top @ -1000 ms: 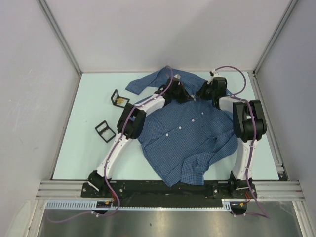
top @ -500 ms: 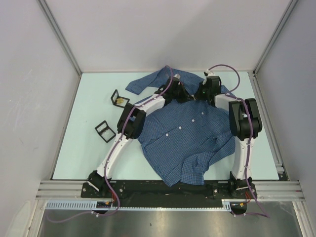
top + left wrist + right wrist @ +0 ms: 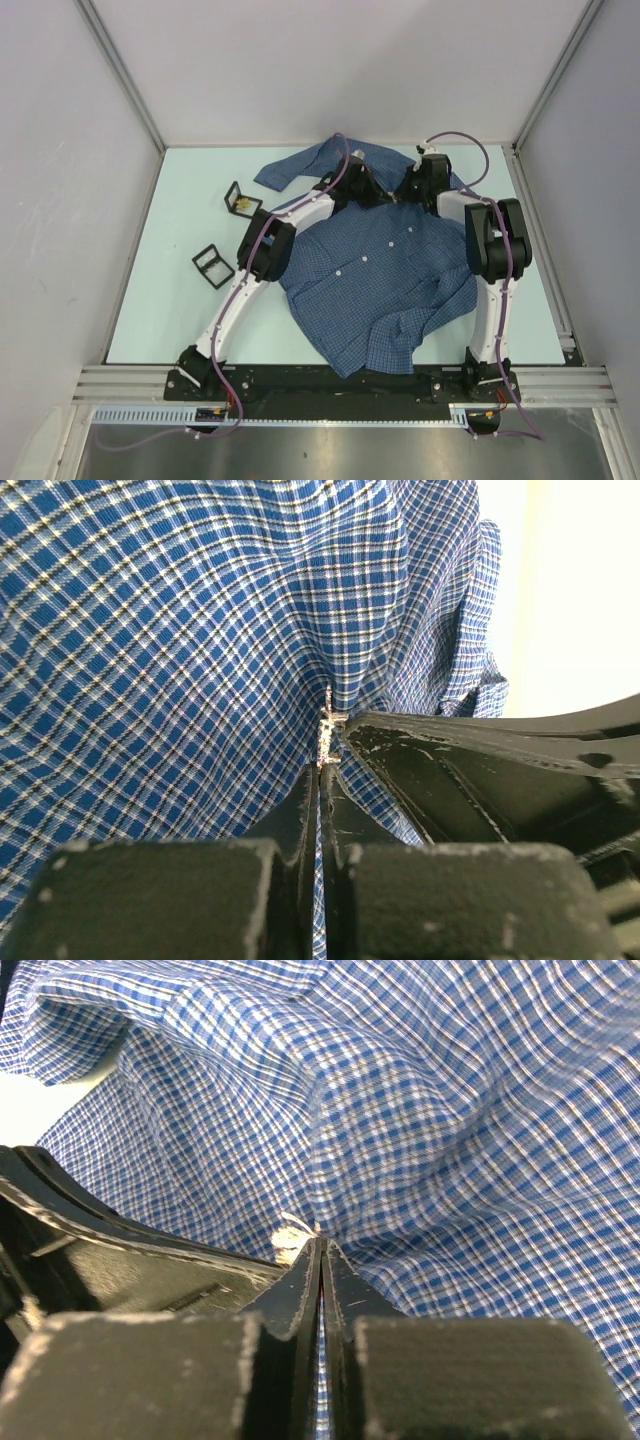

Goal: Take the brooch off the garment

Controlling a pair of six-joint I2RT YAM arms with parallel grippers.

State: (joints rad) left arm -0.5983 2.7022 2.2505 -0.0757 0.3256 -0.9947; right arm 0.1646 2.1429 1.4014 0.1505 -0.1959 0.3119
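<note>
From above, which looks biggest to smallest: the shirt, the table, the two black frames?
1. The table
2. The shirt
3. The far black frame and near black frame, which look alike, so unranked.

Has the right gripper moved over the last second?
Yes. The right gripper dropped slightly, staying beside the left gripper on the shirt.

Only the right arm moved: right gripper (image 3: 404, 193) dropped slightly over the shirt (image 3: 380, 280) near the collar, tip to tip with left gripper (image 3: 386, 197). Its jaws are closed. Right elbow (image 3: 497, 240) and purple cable loop (image 3: 455, 138) shifted left.
</note>
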